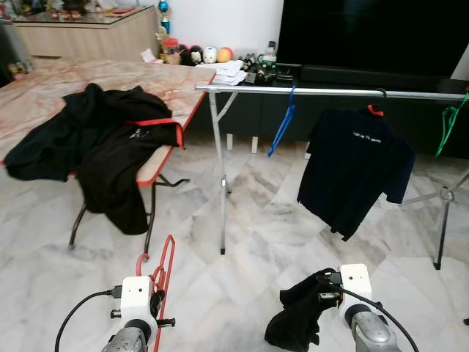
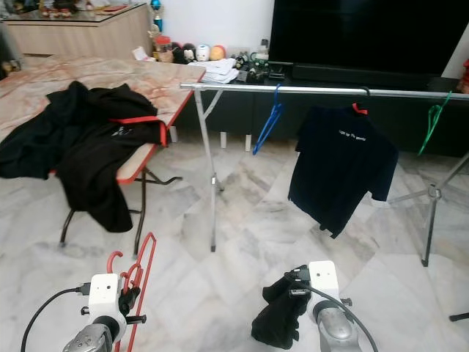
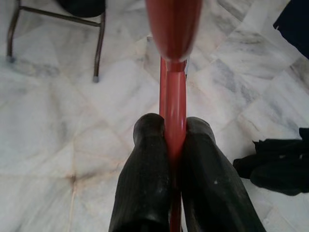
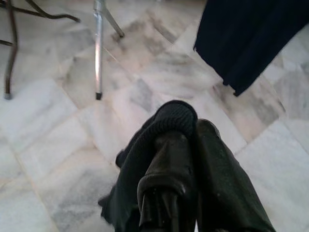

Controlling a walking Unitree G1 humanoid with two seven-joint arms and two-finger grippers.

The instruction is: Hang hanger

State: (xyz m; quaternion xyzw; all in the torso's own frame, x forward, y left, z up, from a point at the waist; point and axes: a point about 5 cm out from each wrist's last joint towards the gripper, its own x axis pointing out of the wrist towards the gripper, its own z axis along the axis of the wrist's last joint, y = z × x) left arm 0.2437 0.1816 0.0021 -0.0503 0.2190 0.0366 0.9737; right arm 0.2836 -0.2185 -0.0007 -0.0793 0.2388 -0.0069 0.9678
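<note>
My left gripper is shut on the thin bar of a red hanger, which stands up from it low on the left. My right gripper is shut on a black garment that droops toward the marble floor at the lower right. Ahead stands a silver clothes rack; its rail runs from the middle to the right edge. On the rail hang a blue hanger, a navy T-shirt on a hanger, and a green hanger. Both grippers are well short of the rail and below it.
A folding table on the left carries a heap of black clothes spilling over its edge. The rack's leg stands mid-floor, another support at right. A dark TV and low cabinet lie behind.
</note>
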